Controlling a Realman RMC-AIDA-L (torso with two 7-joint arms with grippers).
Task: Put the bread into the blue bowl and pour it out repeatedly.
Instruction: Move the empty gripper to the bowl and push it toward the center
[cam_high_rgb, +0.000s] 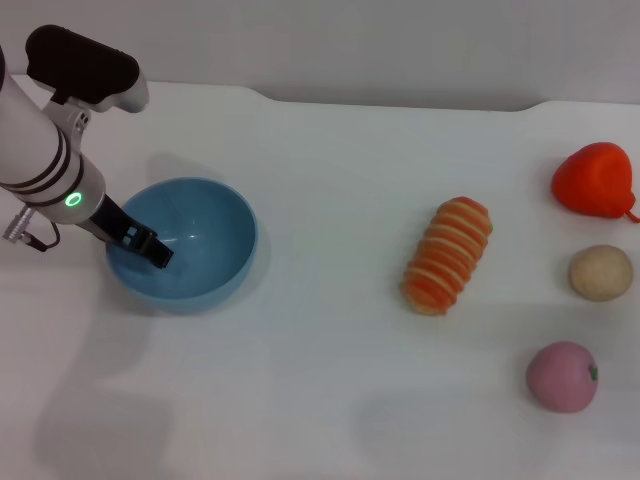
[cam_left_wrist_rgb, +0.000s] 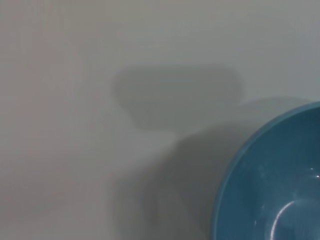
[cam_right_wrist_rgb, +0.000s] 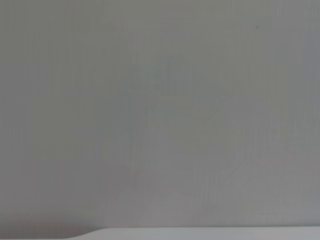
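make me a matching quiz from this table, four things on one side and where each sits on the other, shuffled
Things:
1. bread
2. blue bowl
3. red fruit
4. pink fruit

Places:
A. far right, nearest the back edge of the table
B. left side, with the left claw at its rim
C. right side, nearest the robot
D. middle of the table, lying on the bare white top

Pairs: 1-D, 2-B, 3-A, 4-C
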